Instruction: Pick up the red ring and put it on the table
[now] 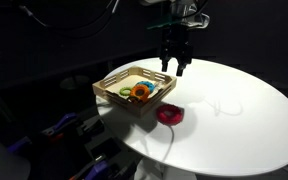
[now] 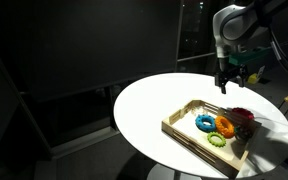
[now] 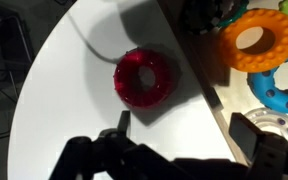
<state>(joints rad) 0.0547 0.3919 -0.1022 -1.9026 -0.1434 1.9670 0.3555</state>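
The red ring lies flat on the white table, just beside the wooden tray's edge. It also shows in the other exterior view and in the wrist view. My gripper hangs above the table near the tray and the ring, open and empty. In the wrist view its fingers are spread apart, with the ring ahead of them on the table and nothing between them. The gripper also shows in an exterior view.
The slatted wooden tray holds an orange ring, a blue ring and a green ring. The tray also shows in an exterior view. The round table's edge is close to the tray. The surroundings are dark.
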